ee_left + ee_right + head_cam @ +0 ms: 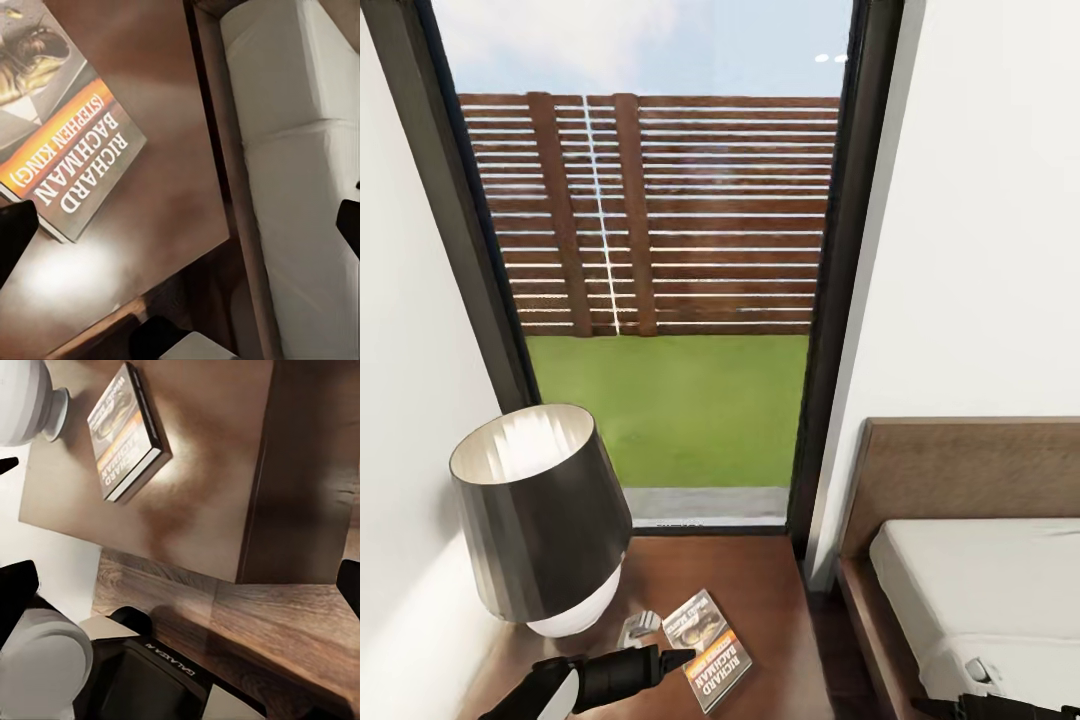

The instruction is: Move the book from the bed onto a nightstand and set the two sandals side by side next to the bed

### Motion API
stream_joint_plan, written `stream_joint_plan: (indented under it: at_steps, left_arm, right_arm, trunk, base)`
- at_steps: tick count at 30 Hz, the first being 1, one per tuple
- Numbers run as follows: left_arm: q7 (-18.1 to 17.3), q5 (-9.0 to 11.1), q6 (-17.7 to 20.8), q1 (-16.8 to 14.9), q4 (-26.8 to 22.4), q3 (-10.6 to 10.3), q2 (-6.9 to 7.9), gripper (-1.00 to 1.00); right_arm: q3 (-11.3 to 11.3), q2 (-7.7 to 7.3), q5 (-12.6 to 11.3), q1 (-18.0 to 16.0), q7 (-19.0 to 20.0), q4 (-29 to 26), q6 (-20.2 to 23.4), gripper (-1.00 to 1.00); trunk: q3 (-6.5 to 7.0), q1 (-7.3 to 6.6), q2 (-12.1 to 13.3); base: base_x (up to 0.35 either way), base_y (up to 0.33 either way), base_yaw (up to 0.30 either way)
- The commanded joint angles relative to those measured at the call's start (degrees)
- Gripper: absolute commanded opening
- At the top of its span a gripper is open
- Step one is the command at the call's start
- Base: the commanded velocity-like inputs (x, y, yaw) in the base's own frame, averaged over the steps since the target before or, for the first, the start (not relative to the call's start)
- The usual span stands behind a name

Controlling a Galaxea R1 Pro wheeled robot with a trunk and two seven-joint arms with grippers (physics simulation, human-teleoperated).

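The book (708, 647) lies flat on the glossy dark wooden nightstand (760, 590), cover up, next to the lamp. In the left wrist view the book (64, 146) shows its orange band and white lettering. My left gripper (180, 229) hovers just above the nightstand top (165, 195), open and empty, with the book free of it. In the head view its dark finger (645, 667) ends right beside the book. My right gripper (180, 581) is open higher up, looking down on the book (126, 433) and the nightstand (210, 472). The bed (980, 570) stands to the right. The sandals are out of view.
A lamp (545, 520) with a dark shade and white base fills the nightstand's left half. A tall dark-framed window (660, 300) is behind, with white walls on both sides. A narrow strip of wood floor (285, 622) separates nightstand and bed frame (860, 610).
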Motion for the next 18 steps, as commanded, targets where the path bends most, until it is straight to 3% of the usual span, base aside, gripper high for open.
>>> stream_joint_plan:
  at_steps: [1, 5, 18]
  left_arm:
    - [0.04, 0.59, 0.47, -0.03, -0.06, -0.36, 0.06, 1.0]
    - [0.04, 0.6, 0.47, -0.02, -0.05, -0.36, 0.06, 1.0]
    - [0.23, 0.65, 0.47, -0.02, -0.04, -0.36, 0.06, 1.0]
  right_arm:
    - [-0.06, 0.13, -0.21, -0.02, 0.11, 0.0, 0.55, 1.0]
    - [-0.06, 1.08, -0.28, -0.02, 0.09, 0.0, 0.54, 1.0]
    - [-0.07, 1.52, -0.3, -0.02, 0.06, 0.05, 0.5, 1.0]
  trunk:
    - [0.13, -0.23, 0.39]
    - [0.85, -1.11, 1.99]
    - [3.18, -3.97, 7.21]
  base:
    - [0.0, 0.0, 0.0]
    - [0.0, 0.0, 0.0]
    - [0.0, 0.0, 0.0]
